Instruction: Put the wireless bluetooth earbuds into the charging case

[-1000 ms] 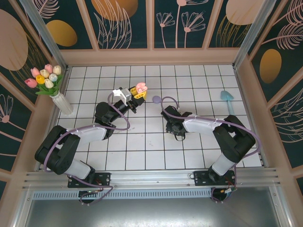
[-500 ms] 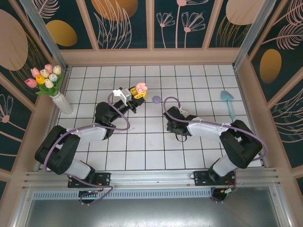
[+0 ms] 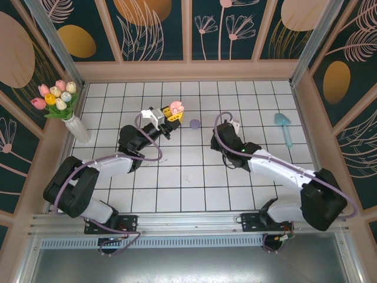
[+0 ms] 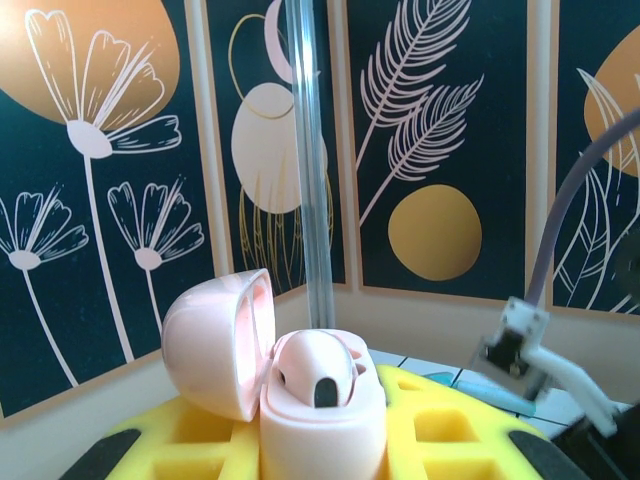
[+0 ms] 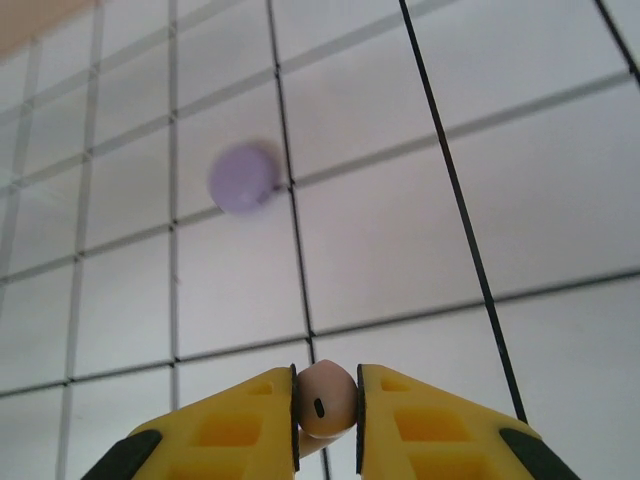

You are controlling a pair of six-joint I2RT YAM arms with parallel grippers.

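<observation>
My left gripper (image 3: 169,117) is shut on the pale pink charging case (image 3: 175,110) and holds it up at the back middle of the tiled floor. In the left wrist view the case (image 4: 322,420) sits between the yellow fingers (image 4: 180,445), its lid (image 4: 215,345) swung open to the left. One pink earbud (image 4: 318,372) is seated in the case. My right gripper (image 5: 326,402) is shut on a second pale pink earbud (image 5: 326,396), raised above the tiles. In the top view that gripper (image 3: 222,125) hangs right of the case, apart from it.
A small rounded purple object (image 3: 195,123) lies on the floor between the two grippers, ahead of the right fingers (image 5: 246,178). A teal tool (image 3: 284,126) lies at the back right. A vase of tulips (image 3: 66,109) stands at the left wall.
The right arm has stretched out and swung its gripper up and toward the back, carrying the pink earbud. The left gripper and the case have stayed put.
</observation>
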